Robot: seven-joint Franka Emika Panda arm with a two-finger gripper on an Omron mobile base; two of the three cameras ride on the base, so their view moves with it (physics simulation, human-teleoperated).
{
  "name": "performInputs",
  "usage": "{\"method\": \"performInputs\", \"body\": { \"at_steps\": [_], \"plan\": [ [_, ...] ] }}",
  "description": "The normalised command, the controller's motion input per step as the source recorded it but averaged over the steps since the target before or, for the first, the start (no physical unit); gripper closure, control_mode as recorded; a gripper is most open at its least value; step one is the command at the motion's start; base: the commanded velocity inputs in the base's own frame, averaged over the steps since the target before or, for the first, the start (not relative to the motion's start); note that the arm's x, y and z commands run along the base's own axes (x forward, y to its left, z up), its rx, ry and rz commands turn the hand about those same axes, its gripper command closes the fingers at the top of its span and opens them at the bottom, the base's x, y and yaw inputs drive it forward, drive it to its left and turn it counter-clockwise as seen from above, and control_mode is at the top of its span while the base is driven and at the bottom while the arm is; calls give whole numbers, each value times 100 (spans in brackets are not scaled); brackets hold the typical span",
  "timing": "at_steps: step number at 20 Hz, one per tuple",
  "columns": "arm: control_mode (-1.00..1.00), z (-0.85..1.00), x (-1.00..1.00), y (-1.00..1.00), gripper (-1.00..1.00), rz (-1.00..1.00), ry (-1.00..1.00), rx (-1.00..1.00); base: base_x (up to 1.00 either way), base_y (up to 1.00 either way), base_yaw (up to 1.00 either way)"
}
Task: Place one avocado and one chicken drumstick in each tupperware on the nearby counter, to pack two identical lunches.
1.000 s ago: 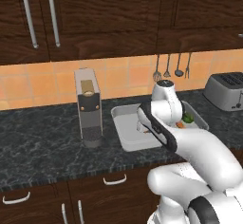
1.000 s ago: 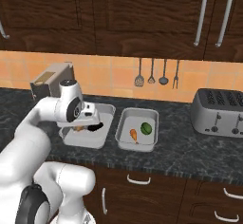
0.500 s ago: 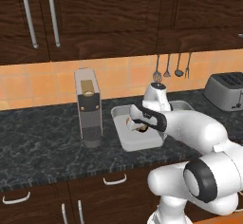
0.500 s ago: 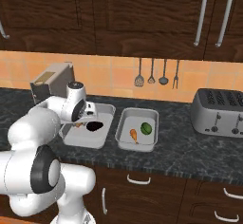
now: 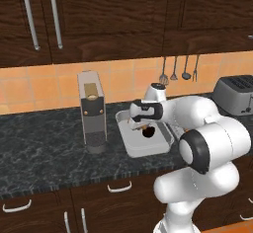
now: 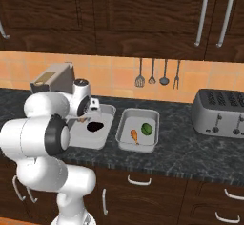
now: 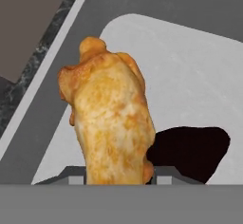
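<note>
golden-brown meat sits right between my jaws. it is a chicken drumstick (image 7: 111, 118), and i am squeezing it so it will not drop. in my hand view it stands up from 6 o'clock and the bony end points to 12 o'clock.

i hold it over the tupperware with a dark avocado in it because this box needs its food now. under the meat i see the pale floor of the box, and the dark avocado at about 4 o'clock from the drumstick. the meat is hanging in the air, not lying down yet.

in the left base view my gripper (image 5: 139, 126) is low over that box, just beside the coffee machine (image 5: 92, 111), which stands at 9 o'clock from me on the counter (image 5: 44, 153).

the other tupperware (image 6: 138, 129) is at 3 o'clock from mine in the right base view. it already has an avocado (image 6: 147, 129) and another drumstick (image 6: 134, 136) in it, lying side by side. so that lunch looks packed, i think.

my box already has its avocado. i think the next job is to go down a little and let go softly, so the meat does not bounce out. after that my box will be packed too.

far off at 3 o'clock is the toaster (image 6: 222, 112).
</note>
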Motion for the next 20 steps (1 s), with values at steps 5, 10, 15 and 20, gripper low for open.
{"method": "performInputs", "body": {
  "at_steps": [5, 10, 15, 20],
  "plan": [
    [-100, -25, 0, 4, 100, 0, 1, 0, 0, 0, 0],
    [-100, -59, 0, 6, 100, 0, 2, 0, 0, 0, 0],
    [-100, -6, 0, 1, 100, -1, -4, -2, 0, 0, 0],
    [-100, 3, 0, 0, 100, -8, -7, -9, 0, 0, 0]
  ]
}}
